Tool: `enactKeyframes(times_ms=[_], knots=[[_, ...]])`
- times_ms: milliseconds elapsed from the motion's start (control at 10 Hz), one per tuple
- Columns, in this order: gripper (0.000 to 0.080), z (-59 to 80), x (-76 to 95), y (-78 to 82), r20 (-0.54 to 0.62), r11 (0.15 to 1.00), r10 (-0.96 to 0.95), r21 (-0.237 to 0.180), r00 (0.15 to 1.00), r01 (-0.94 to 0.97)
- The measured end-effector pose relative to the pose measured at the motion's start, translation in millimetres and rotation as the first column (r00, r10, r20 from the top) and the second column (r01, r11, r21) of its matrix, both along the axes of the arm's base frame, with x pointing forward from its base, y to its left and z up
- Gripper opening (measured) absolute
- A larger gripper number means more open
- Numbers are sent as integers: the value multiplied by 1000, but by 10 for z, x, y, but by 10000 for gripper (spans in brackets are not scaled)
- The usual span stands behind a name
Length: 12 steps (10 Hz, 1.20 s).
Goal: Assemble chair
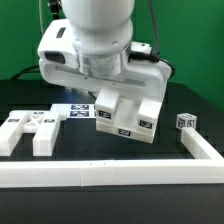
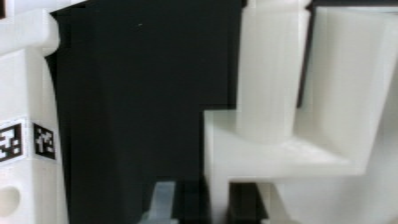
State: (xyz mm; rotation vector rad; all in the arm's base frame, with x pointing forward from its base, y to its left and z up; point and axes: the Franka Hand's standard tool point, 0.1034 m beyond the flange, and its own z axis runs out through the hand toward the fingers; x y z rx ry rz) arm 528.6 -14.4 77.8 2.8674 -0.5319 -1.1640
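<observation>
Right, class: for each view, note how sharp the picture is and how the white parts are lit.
Exterior view: soft throughout; the rail and cube glare white against the black table, fine detail lost. Wrist view: the chair part sits very close, edges blurred, flat white with little shading; a tag is cut by the frame.

Arm (image 1: 95, 25): upper body cut off by the frame.

Gripper (image 1: 120, 96): fingertips hidden behind the tilted part (image 1: 125, 120). They hold it.

Parts (image 1: 28, 130) at the table's (image 1: 170, 145) edge on the exterior view's left: cut by the frame there. The rail (image 1: 100, 172) along the near edge is cut the same way.

Cube (image 1: 185, 121) and the flat tags (image 1: 75, 110) behind the part: patterns too small to read.

Wrist view: white pieces (image 2: 267, 150) run past the frame, soft in focus. Which parts they are, cannot tell. Tag (image 2: 25, 142) is half cut off. Fingers (image 2: 173, 205) are dim and blurred.
</observation>
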Motion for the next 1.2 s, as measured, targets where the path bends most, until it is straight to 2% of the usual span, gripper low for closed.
enactKeyframes(times_ms=[300,500,600,900,1000,1100,1200], knots=[[35,-34,-66,2,-173,999,-7,42,985,14],[35,-148,-82,-69,-253,998,-37,47,967,51],[35,-221,-77,-105,-268,997,-53,39,962,65],[56,-244,-56,-115,-255,997,-51,38,966,63],[231,-251,-47,-120,-250,997,-52,37,967,63],[440,-260,-38,-129,-245,997,-53,36,968,64],[440,-265,-39,-142,-245,997,-55,36,968,66]])
